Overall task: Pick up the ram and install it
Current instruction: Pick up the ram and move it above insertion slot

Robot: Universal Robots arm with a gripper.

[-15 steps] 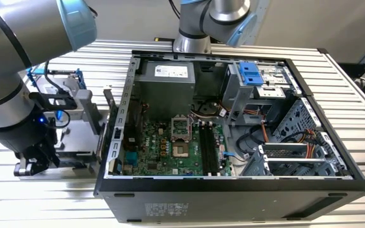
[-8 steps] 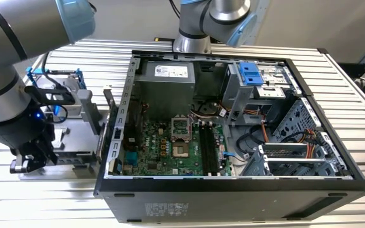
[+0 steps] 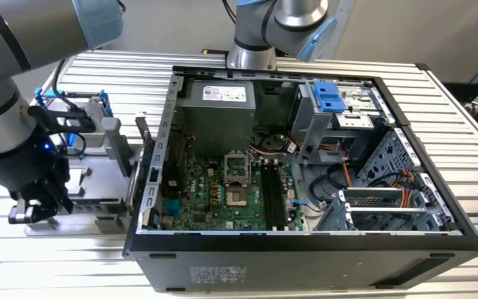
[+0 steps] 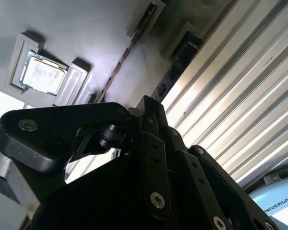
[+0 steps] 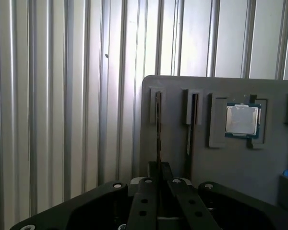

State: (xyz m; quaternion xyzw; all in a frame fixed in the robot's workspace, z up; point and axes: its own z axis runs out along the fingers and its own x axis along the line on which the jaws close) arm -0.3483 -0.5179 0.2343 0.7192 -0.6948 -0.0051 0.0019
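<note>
One arm [image 3: 7,124] points down, fingers [image 5: 145,199] pinching the ram [image 5: 158,124] (upright in tray [image 5: 240,167]).

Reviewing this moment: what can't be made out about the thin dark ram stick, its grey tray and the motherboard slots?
First wrist view: the thin dark ram stick stands edge-on in the grey plastic tray, faces unseen; the black gripper hides its lower end, so contact is unclear.
Exterior view: the dark robot arm covers much of that tray.
Exterior view: the long black motherboard slots are too small to judge their latches.
</note>
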